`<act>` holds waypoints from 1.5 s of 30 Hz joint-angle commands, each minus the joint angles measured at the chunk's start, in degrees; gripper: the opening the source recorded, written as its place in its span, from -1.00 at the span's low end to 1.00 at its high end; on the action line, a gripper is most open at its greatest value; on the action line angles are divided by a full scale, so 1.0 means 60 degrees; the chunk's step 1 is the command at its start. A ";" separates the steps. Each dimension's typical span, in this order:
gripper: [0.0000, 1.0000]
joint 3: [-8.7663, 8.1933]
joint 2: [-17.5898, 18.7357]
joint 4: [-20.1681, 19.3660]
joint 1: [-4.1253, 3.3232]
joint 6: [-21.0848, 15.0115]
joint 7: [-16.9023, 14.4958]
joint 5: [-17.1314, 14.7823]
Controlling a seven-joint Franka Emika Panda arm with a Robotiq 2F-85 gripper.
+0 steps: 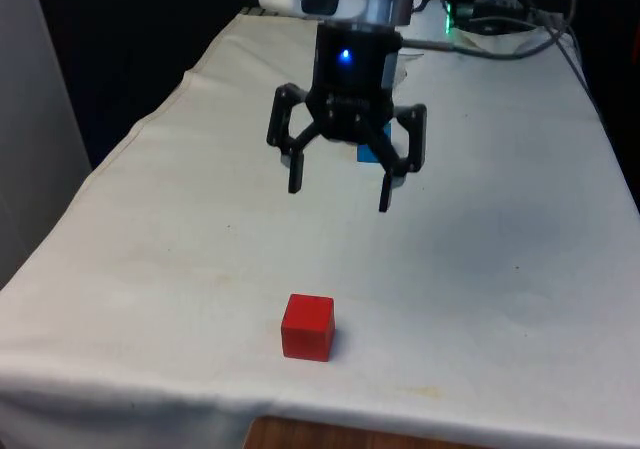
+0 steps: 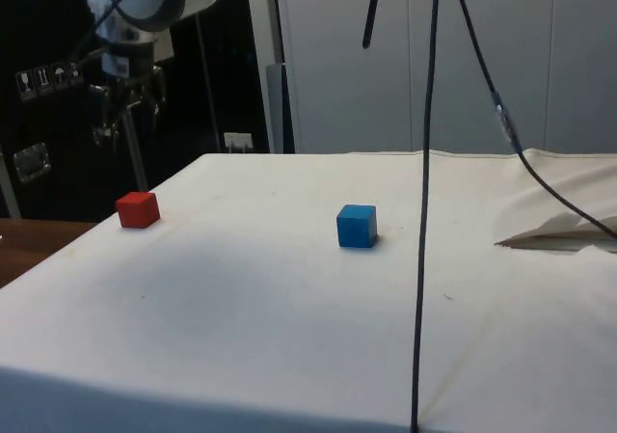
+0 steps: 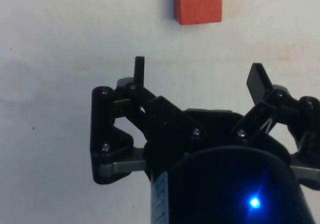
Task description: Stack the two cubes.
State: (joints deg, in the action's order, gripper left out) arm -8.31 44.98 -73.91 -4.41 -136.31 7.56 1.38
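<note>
While your pincer hangs wide open and empty, centre it squarely over the red cube before descending.

A robotics lab: a cloth-draped bench with loose cables hanging, black curtains at 12 o'clock

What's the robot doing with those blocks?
It's meant to stack them, but it hasn't picked one up yet. The gripper hangs in the air above the white cloth, jaws open and holding nothing. The red cube sits near the table's edge, and the blue cube sits apart from it, further in. Both rest on the cloth.
</note>
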 commanded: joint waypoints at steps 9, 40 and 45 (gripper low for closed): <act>1.00 -0.0029 0.0726 0.0468 0.0076 -0.0353 0.0029 -0.0057; 1.00 -0.0210 0.2913 0.2416 0.0382 -0.1108 -0.0458 -0.0353; 1.00 -0.0095 0.3237 0.2655 0.0544 -0.1461 -0.0764 -0.0611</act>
State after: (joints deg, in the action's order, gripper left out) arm -9.57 64.06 -58.50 -1.55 -144.84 3.44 -2.12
